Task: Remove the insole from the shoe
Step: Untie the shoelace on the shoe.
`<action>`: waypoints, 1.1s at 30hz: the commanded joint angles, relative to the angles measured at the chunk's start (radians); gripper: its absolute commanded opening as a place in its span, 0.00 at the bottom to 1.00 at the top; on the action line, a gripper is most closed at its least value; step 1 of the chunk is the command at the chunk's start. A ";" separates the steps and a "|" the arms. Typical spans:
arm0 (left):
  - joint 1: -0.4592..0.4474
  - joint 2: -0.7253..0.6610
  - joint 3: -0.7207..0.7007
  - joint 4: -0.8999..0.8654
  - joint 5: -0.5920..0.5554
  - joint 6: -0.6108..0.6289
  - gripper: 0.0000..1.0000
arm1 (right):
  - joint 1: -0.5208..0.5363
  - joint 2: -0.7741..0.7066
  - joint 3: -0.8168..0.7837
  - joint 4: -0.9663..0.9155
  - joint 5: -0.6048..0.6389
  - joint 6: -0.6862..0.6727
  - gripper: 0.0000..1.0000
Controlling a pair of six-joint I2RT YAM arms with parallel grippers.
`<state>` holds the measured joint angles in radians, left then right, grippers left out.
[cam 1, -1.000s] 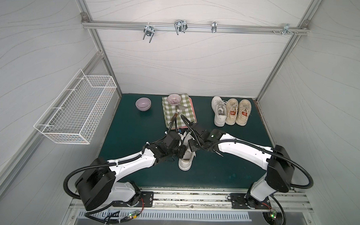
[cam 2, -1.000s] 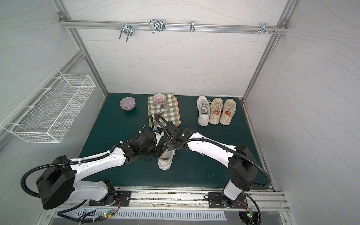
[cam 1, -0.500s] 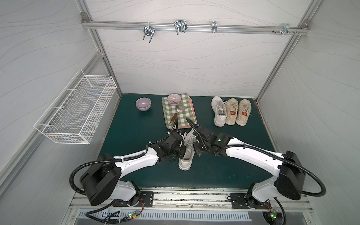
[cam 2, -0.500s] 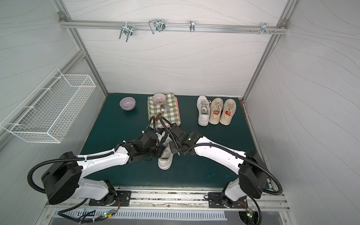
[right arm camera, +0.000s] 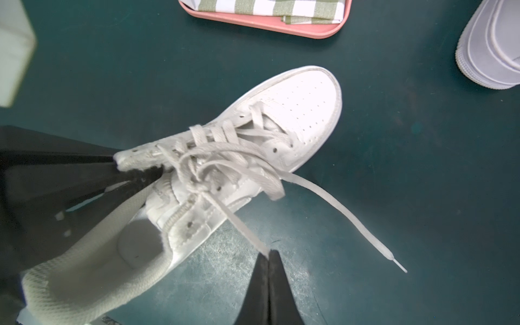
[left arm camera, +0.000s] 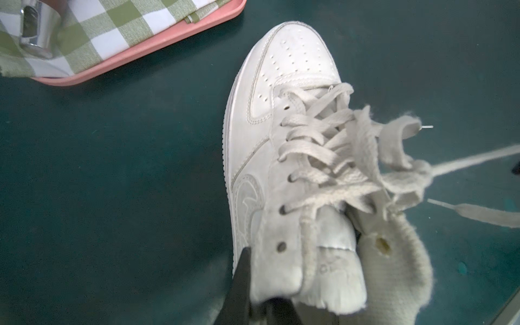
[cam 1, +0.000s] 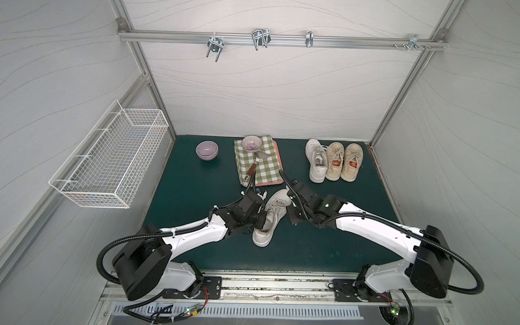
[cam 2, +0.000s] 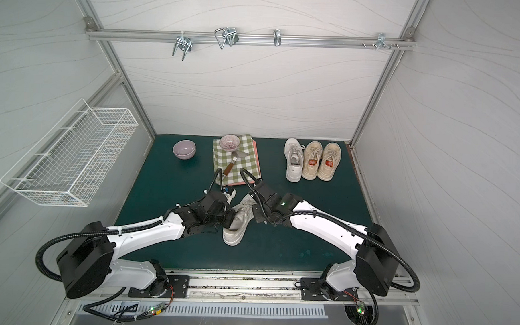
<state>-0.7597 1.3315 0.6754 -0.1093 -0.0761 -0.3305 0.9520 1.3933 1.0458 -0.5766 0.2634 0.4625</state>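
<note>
The white leather low-top shoe [cam 1: 271, 218] lay on the dark green counter [cam 1: 189, 202] between the two arms, its toe pointing toward the pink tray [left arm camera: 146, 47] covered by a green-checked cloth [cam 1: 260, 166]. The left gripper [left arm camera: 260, 298] was clamped on the shoe's upper edge beside the top eyelet, with one black finger outside the side wall and one inside the opening. The right gripper [right arm camera: 268, 263] was closed, its tips pinching a flat off-white lace [right arm camera: 239, 222] that ran taut from the knot. The other lace end trailed loose on the counter. The pale insole [right arm camera: 138, 247] sat inside the shoe, its heel part showing through the opening in the right wrist view. Three more sneakers [cam 1: 334, 163] stood side by side near the back right corner.
</note>
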 commanded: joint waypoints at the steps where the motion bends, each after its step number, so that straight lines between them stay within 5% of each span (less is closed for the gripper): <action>1: 0.018 -0.041 0.005 0.050 -0.059 -0.019 0.00 | -0.019 -0.036 -0.024 -0.037 0.031 0.019 0.00; 15: 0.069 -0.071 -0.021 0.061 -0.057 -0.032 0.00 | -0.263 -0.206 -0.123 -0.094 -0.012 -0.019 0.00; 33: 0.074 -0.073 -0.027 0.063 -0.053 -0.031 0.00 | -0.450 -0.261 -0.160 -0.144 -0.061 0.002 0.00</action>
<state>-0.6979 1.2907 0.6418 -0.1146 -0.1001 -0.3447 0.5354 1.1545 0.9016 -0.6636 0.2085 0.4423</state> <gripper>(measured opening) 0.096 0.046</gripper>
